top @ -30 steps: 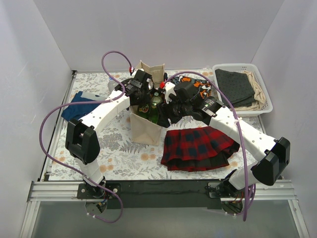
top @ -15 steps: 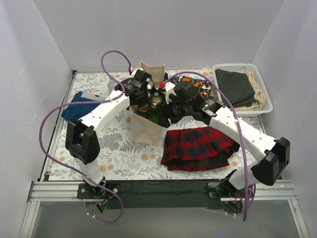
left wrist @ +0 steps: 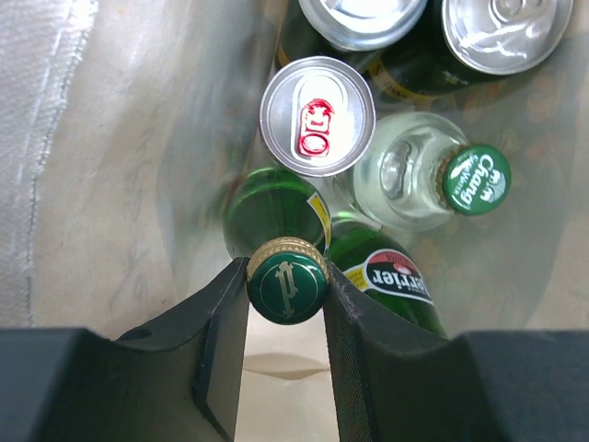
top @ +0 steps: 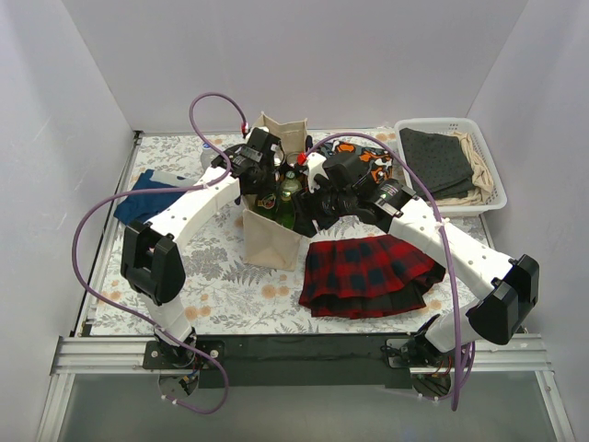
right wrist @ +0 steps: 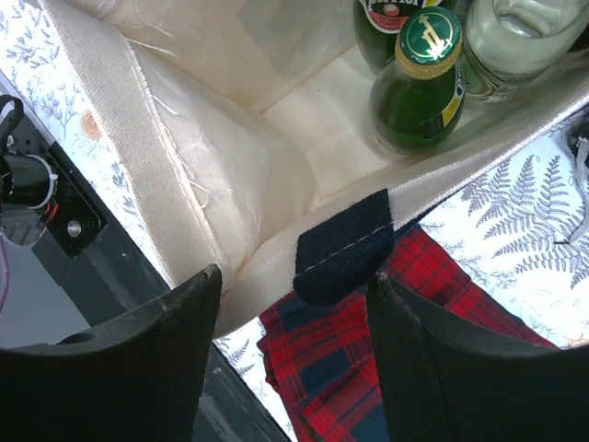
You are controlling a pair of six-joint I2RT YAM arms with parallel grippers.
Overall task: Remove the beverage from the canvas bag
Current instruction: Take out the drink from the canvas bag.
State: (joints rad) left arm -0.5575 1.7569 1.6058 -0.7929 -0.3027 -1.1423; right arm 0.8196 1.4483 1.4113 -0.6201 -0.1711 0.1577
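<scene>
The left end effector [left wrist: 285, 282] is clamping a smooth green glass bottle [left wrist: 271, 212] by its top. It is standing upright inside the coarse cream canvas bag [left wrist: 120, 184] among round aluminium can tops [left wrist: 317, 116]. The right end effector [right wrist: 293, 284] is gaping wide, straddling the bag's rim at a navy woven strap [right wrist: 342, 241].

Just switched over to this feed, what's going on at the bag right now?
The left gripper is down inside the canvas bag, its fingers shut on the capped neck of a green glass bottle that stands among a can and other bottles. The bottle is not out of the bag yet. The right gripper is open, its fingers either side of the bag's rim at the navy strap, not clamped on it.
</scene>
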